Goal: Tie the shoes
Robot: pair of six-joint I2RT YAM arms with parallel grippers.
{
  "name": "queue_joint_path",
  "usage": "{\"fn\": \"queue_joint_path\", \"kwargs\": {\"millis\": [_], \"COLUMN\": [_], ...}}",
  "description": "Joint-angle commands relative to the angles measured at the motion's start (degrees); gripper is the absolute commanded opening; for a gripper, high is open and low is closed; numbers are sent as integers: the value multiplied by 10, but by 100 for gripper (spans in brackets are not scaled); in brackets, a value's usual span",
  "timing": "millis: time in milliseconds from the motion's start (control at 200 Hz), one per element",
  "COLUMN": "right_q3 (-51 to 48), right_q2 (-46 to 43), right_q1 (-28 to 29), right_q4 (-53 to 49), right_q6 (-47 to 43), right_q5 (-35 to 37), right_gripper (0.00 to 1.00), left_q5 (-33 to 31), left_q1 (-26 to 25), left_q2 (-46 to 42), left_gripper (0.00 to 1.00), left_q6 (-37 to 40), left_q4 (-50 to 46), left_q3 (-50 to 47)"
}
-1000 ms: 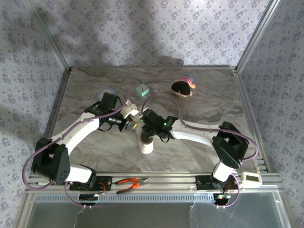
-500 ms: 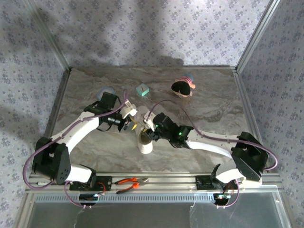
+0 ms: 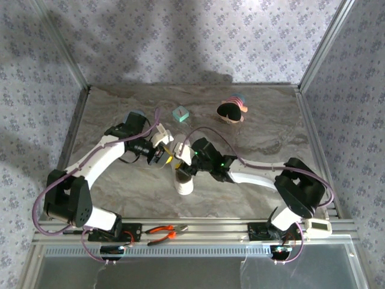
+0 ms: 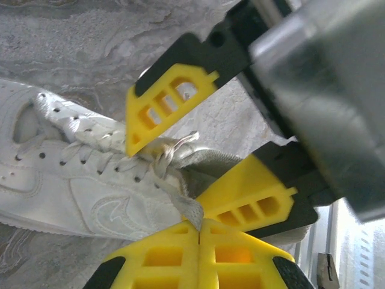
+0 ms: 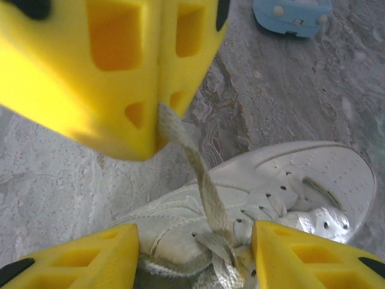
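Observation:
The white shoe (image 3: 184, 183) lies on the marble table (image 3: 264, 120) between the two arms, its heel toward the near edge. My left gripper (image 4: 198, 227) is shut on the end of a white lace (image 5: 198, 174), which runs taut from the shoe's top eyelets up to those fingers (image 5: 120, 72). My right gripper (image 5: 194, 260) is open, with one finger (image 4: 162, 102) on each side of the lace crossing (image 4: 165, 158) above the tongue. Nothing is pinched between its fingers. From above, the left gripper (image 3: 162, 155) and right gripper (image 3: 181, 159) nearly touch over the shoe's opening.
A dark round object with a pink and blue rim (image 3: 231, 111) sits at the back right. A small teal block (image 3: 180, 113) lies behind the grippers. Orange-handled pliers (image 3: 165, 231) rest on the front rail. Metal frame posts border the table's sides.
My right gripper has opened and let go of what it held, and swung back in over the shoe's laces. The left gripper stays shut on its lace, having barely moved.

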Motion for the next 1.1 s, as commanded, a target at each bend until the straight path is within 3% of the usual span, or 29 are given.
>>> {"fn": "queue_joint_path", "kwargs": {"millis": [0, 275, 330, 395, 445, 615, 809, 999, 1094], "right_q3": [24, 48, 50, 49, 46, 37, 32, 38, 47], "right_q2": [21, 54, 59, 60, 58, 47, 42, 41, 40], "right_q1": [-6, -9, -9, -8, -8, -10, -14, -20, -23], "right_q4": [23, 54, 52, 48, 46, 31, 27, 19, 10], "right_q6": [-32, -33, -34, -35, -35, -31, -17, 4, 13], "right_q5": [-9, -17, -28, -34, -34, -35, -31, -32, -34], "right_gripper": [53, 49, 37, 10, 0, 0, 0, 0, 0], "left_q5": [40, 53, 53, 52, 50, 30, -22, -75, -84], "left_q1": [5, 6, 5, 6, 9, 22, 50, 52, 49], "left_q2": [11, 31, 36, 37, 35, 8, -59, -130, -125], "left_gripper": [2, 2, 2, 4, 10, 32, 47, 54, 54], "left_q6": [35, 44, 46, 49, 50, 50, 40, 66, 100], "left_q4": [-39, -45, -48, -51, -50, -32, 34, 145, 145], "left_q3": [20, 25, 29, 31, 33, 15, -51, -155, -169]}}
